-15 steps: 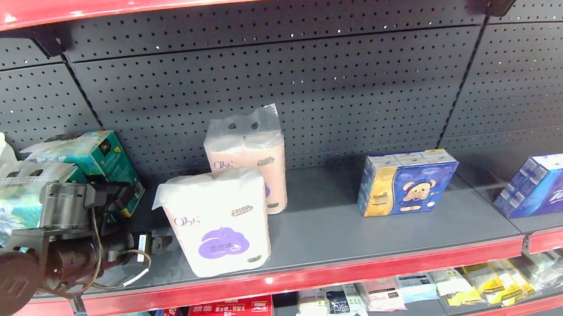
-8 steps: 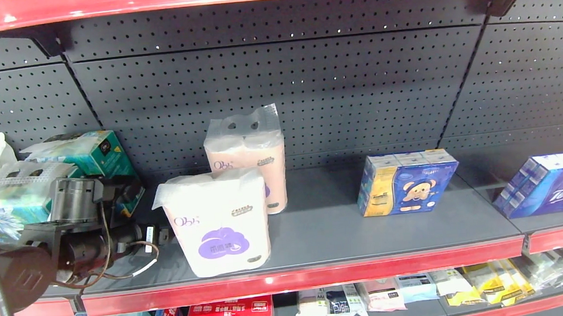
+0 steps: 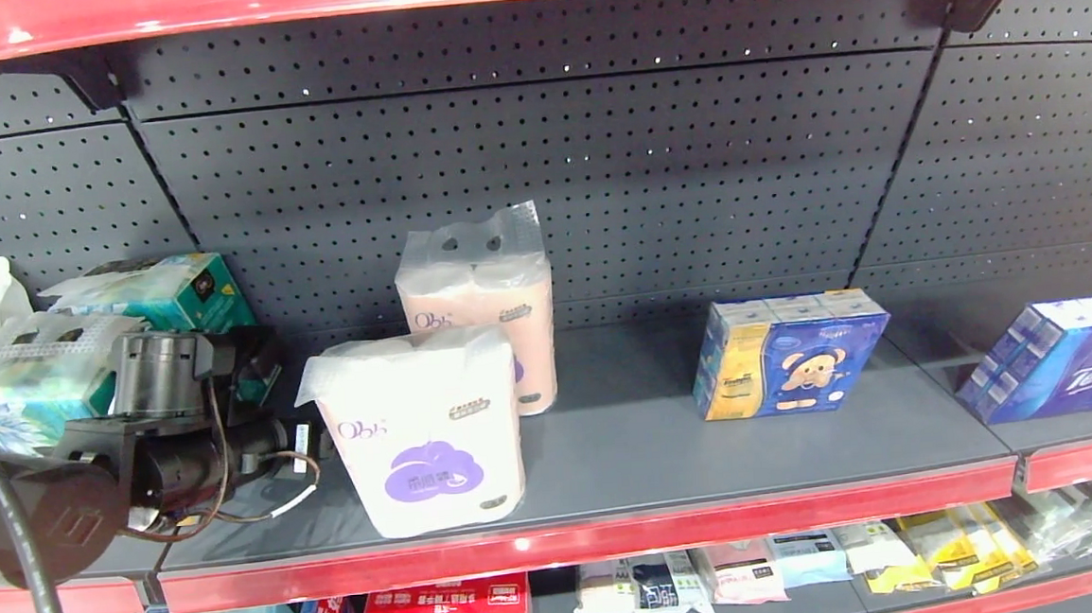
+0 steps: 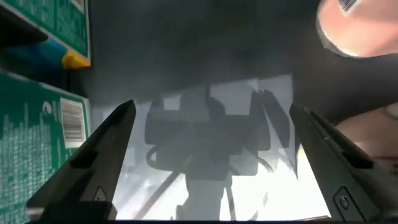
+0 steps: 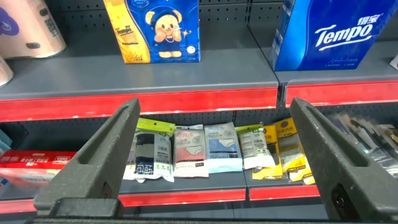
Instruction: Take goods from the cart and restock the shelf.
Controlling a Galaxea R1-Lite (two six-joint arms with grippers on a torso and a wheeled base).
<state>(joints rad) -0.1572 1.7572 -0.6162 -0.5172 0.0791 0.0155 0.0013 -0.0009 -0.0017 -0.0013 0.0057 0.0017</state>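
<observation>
My left gripper (image 3: 260, 362) sits low over the grey shelf board (image 3: 667, 432), between the green tissue packs (image 3: 190, 292) and the white toilet roll pack (image 3: 425, 428). In the left wrist view this gripper (image 4: 211, 149) is open and holds nothing, with a green pack (image 4: 37, 137) on one side and a roll pack (image 4: 360, 25) on the other. My right gripper (image 5: 214, 155) is open and empty in front of the shelf's red front edge (image 5: 186, 102).
A pink roll pack (image 3: 479, 292) stands behind the white one. A blue and yellow bear tissue pack (image 3: 786, 353) and a blue tissue pack (image 3: 1070, 355) stand further right, with bare shelf between them. The lower shelf holds several small packets (image 5: 205, 146).
My left arm has moved up and to the right, deeper into the shelf beside the green packs. The goods on the shelf have not moved.
</observation>
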